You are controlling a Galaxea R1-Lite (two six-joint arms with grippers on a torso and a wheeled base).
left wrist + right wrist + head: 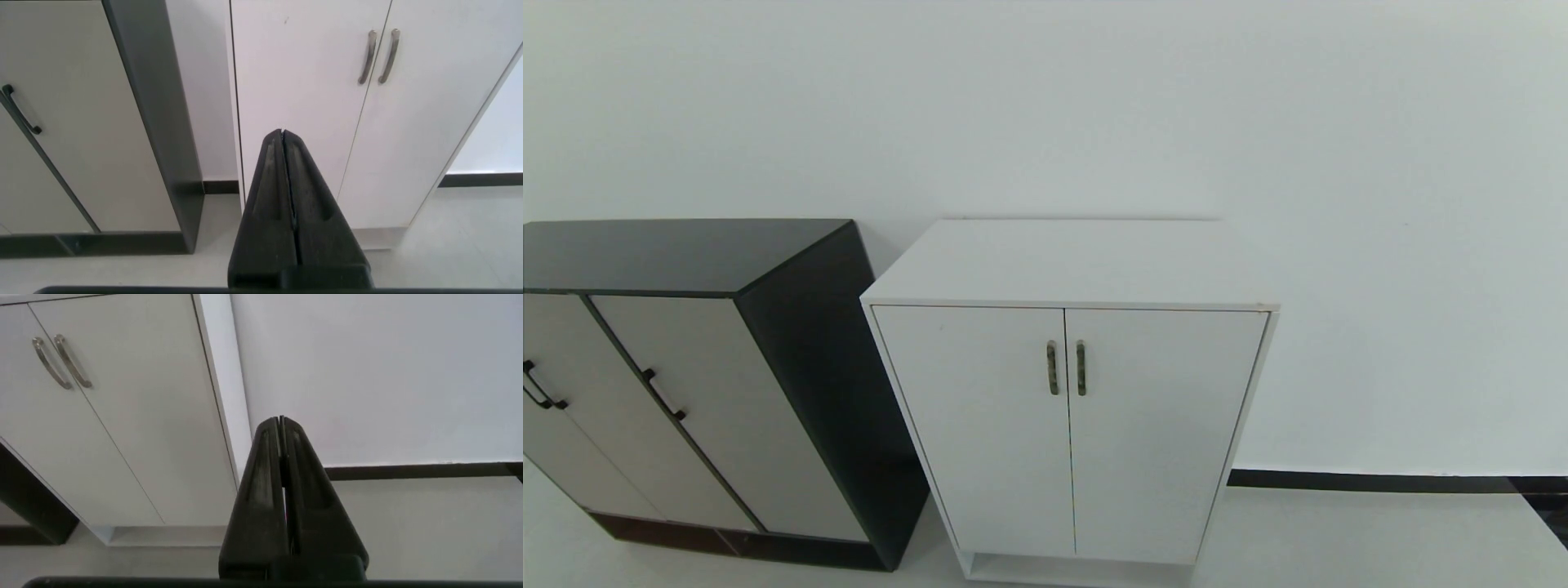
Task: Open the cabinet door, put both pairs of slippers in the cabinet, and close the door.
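Head view first: the white cabinet point(1070, 261) sits pretty much dead centre, backed up against a plain white wall point(1094, 106) on a light floor point(1339, 547). It has a flat white top, two tall plain doors and a low open gap under them. Both doors are flush and closed, the left door point(980, 425) and the right door point(1152, 425) meeting at a thin seam. There are two slim metal handles point(1052, 367), upright, side by side, one on each side of that seam, near the top. Just beside it on the left is a dark cabinet point(817, 367) with pale door fronts; three of those are showing, each with one black handle point(663, 394). A black baseboard point(1372, 482) runs along the wall to the right.

Left wrist view: the left gripper point(282, 135) is clenched, black fingers pressed flat together with nothing between them. It hangs in front of the white cabinet, well apart from it, roughly lined up with the left door. Both metal handles show up top, and one of the dark cabinet's black handles off to the side.

Right wrist view: the right gripper point(280, 423) is the same, squeezed together on nothing. It's out in front of the wall and baseboard, off the white cabinet's right side, with both metal handles in sight.
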